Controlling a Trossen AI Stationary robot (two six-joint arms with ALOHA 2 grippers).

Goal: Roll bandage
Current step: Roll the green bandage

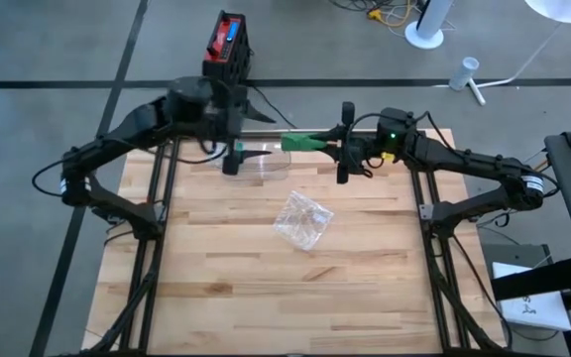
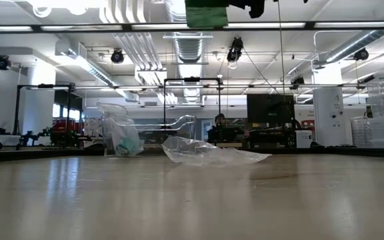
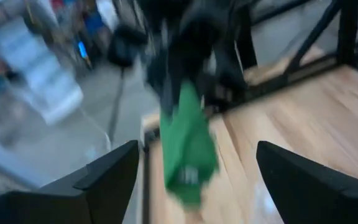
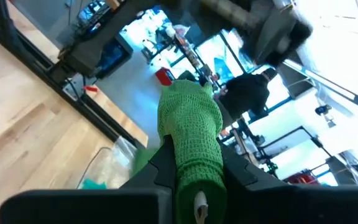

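A green bandage [image 1: 301, 142], a short flattened length of woven cloth, hangs in the air over the table's far edge. My right gripper [image 1: 339, 150] is shut on it, coming from the table's right. My left gripper [image 1: 234, 157] stands open just left of the bandage's free end [image 3: 188, 177], apart from it. In the left wrist view the bandage shows ahead of the two spread fingers [image 3: 114, 165]. The low view shows only the bandage's lower part [image 2: 206, 13] at the picture's top. My right gripper pinches the bandage's right end [image 4: 194, 163] between its two fingers. The fingers come level from the table's right and lie along the bandage. The bandage sticks out toward the left arm, lifted clear of the table.
A clear plastic container [image 1: 262, 164] stands on the table under the bandage, with green and white items inside [image 2: 124, 140]. A crumpled clear plastic bag [image 1: 303, 220] lies mid-table. A red-and-black box [image 1: 228, 42] sits on the floor beyond the far edge. The near half of the wooden table [image 1: 285, 297] is bare.
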